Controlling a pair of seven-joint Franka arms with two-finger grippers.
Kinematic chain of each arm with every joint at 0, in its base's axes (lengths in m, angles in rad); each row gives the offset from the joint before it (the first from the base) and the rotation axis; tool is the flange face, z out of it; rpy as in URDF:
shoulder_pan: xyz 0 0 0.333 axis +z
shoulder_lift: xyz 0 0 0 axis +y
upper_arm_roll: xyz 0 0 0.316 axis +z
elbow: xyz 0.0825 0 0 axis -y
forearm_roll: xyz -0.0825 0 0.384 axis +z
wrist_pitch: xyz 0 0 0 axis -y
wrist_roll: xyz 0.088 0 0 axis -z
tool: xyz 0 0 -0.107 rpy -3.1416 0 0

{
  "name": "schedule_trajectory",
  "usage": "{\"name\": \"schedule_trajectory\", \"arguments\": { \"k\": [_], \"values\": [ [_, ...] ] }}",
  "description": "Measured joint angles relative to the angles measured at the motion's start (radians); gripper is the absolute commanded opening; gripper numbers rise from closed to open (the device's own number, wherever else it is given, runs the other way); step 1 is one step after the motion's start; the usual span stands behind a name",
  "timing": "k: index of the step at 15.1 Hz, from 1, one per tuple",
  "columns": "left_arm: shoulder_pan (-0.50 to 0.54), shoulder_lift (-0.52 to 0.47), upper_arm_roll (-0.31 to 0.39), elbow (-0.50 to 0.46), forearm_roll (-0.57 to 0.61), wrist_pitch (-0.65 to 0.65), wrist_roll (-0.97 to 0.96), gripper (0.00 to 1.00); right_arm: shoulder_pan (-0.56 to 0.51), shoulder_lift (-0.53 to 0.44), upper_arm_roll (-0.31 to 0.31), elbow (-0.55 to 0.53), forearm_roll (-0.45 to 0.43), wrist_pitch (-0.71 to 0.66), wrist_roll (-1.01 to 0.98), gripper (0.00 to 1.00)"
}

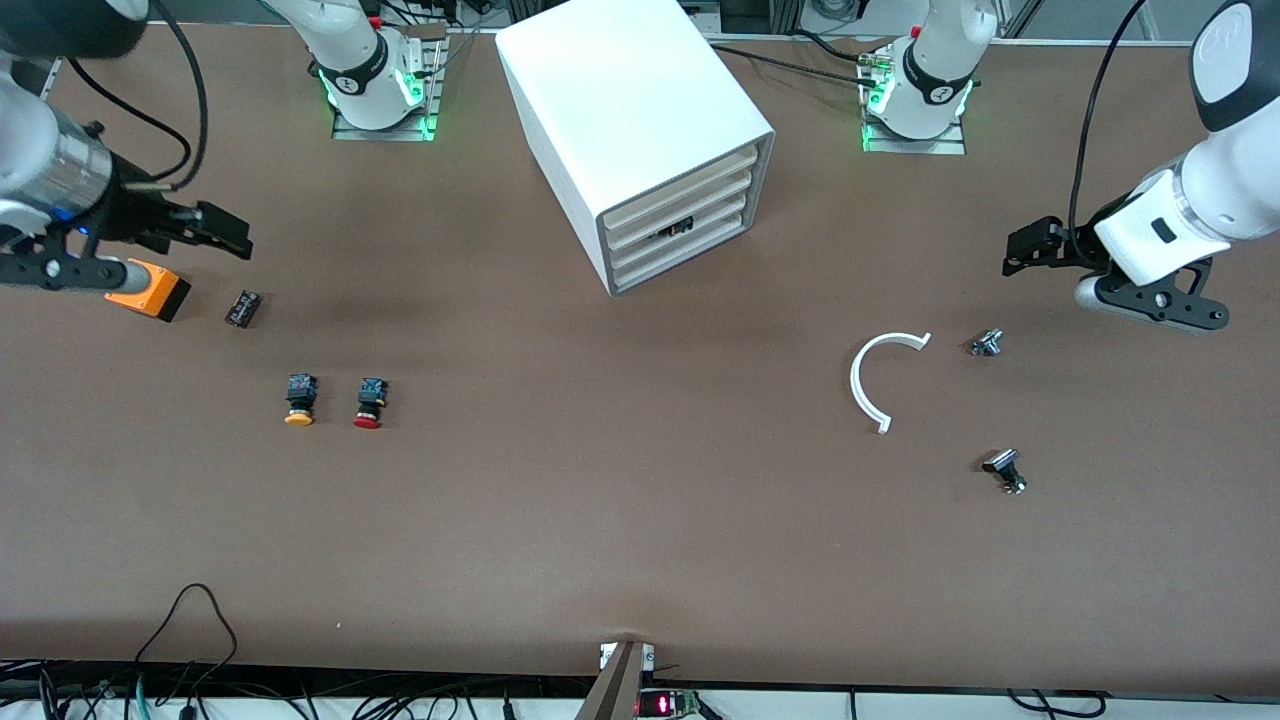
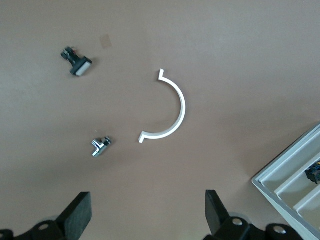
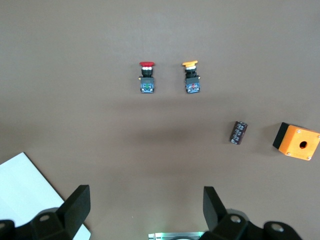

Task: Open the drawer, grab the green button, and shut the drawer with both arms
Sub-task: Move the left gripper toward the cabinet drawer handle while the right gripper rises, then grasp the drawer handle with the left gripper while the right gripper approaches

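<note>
The white box cabinet (image 1: 630, 110) stands at the middle of the table near the arm bases. Its four cream slat drawer fronts (image 1: 680, 215) are all pushed in; something dark shows in a gap at one drawer (image 1: 672, 230), also in the left wrist view (image 2: 314, 175). The green-capped button is hidden. My left gripper (image 1: 1020, 252) hovers open and empty over the table at the left arm's end (image 2: 147, 217). My right gripper (image 1: 232, 236) hovers open and empty at the right arm's end (image 3: 145, 210).
A yellow-capped button (image 1: 299, 399) and a red-capped button (image 1: 370, 402) lie near the right arm's end, with a small black block (image 1: 243, 308) and an orange box (image 1: 150, 289). A white curved strip (image 1: 875, 380) and two small metal parts (image 1: 987, 343) (image 1: 1005, 469) lie toward the left arm's end.
</note>
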Motion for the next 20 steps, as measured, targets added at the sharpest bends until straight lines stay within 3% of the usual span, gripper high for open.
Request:
{"name": "schedule_trajectory", "arguments": {
  "k": [12, 16, 20],
  "values": [
    [-0.03, 0.047, -0.047, 0.003, -0.358, -0.25, -0.009, 1.0, 0.026, 0.152, 0.004, 0.0, 0.009, 0.027, 0.053, 1.0],
    [-0.032, 0.149, -0.059, -0.037, -0.537, -0.194, 0.161, 1.0, 0.06, 0.185, 0.004, 0.0, 0.011, 0.056, 0.127, 1.0],
    [-0.03, 0.201, -0.061, -0.206, -0.721, -0.017, 0.41, 1.0, 0.087, 0.212, 0.005, 0.0, 0.07, 0.077, 0.183, 1.0]
  ]
}}
